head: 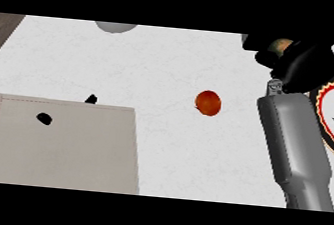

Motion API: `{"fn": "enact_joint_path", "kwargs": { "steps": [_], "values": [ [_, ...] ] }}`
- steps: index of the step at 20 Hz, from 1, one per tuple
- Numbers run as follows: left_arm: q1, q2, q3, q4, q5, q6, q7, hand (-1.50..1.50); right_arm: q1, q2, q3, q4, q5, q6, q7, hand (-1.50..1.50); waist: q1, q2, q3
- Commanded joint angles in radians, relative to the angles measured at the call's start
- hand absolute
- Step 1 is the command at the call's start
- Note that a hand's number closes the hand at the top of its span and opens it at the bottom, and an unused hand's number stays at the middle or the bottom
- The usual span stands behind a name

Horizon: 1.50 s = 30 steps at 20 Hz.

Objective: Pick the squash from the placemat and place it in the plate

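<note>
1. The right forearm (pixel 294 146) enters from the lower edge at about five o'clock and runs up toward one o'clock, grey and nearly straight.
2. At its wrist the arm narrows, then meets the black right hand (pixel 297 58) near the upper right.
3. The right hand's fingers are curled round a small tan object, which shows only partly at the hand's eleven o'clock side.
4. Of the left hand (pixel 45 119), only two black fingertips show at nine o'clock; their pose is unclear.

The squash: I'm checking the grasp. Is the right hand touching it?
Touching. In the head view the right hand curls round the squash; only its tan end shows between the fingers.
</note>
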Motion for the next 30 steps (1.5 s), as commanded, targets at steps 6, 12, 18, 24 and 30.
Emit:
{"fn": "enact_joint_path", "kwargs": {
  "steps": [6,12,18,24,30],
  "values": [
    [0.046,-0.025,-0.004,0.058,-0.023,0.026,-0.020,0.00,0.139,-0.028,-0.217,0.021,0.066,-0.351,0.045,1.50,-0.022,-0.004,-0.005],
    [0.011,-0.022,-0.005,0.038,-0.023,0.025,0.030,0.00,0.194,-0.108,-0.356,0.106,0.060,-0.509,-0.037,1.50,-0.023,-0.004,-0.004],
    [0.013,0.005,0.025,0.037,0.010,-0.025,0.027,0.00,0.181,-0.285,-0.423,0.288,-0.200,-0.604,-0.227,1.50,-0.015,-0.005,-0.004],
    [-0.014,-0.009,0.015,0.039,-0.015,-0.013,0.044,0.00,0.143,-0.403,-0.442,0.491,-0.421,-0.679,-0.413,1.50,-0.009,-0.004,-0.003],
    [0.040,-0.014,0.009,0.071,-0.007,-0.042,-0.020,0.00,0.176,-0.418,-0.495,0.601,-0.636,-0.369,-0.482,-1.50,-0.005,0.000,-0.001]
  ]
}}
